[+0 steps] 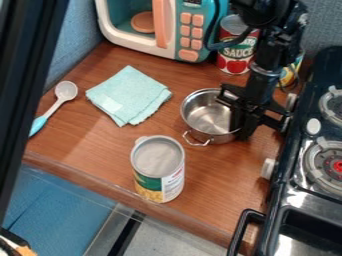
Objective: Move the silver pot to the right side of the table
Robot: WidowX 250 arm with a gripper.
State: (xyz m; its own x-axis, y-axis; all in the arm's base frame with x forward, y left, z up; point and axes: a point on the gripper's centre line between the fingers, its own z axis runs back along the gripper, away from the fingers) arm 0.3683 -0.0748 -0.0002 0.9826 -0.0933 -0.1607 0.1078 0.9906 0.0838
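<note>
The silver pot [202, 119] is sitting between the cloth [127, 94] and stove [304, 199]. The claw [242, 128] is hanging at its rim, whether open or closed I cannot tell; grasping is seemingly underway, rightward carrying needing a firm hold.

Robot arm [269, 52]: black, partly glossy, upper housing rounded. One black cable [211, 46], loops alongside. One greyish band [266, 71]. One gripper [242, 129]: black, angular.
</note>
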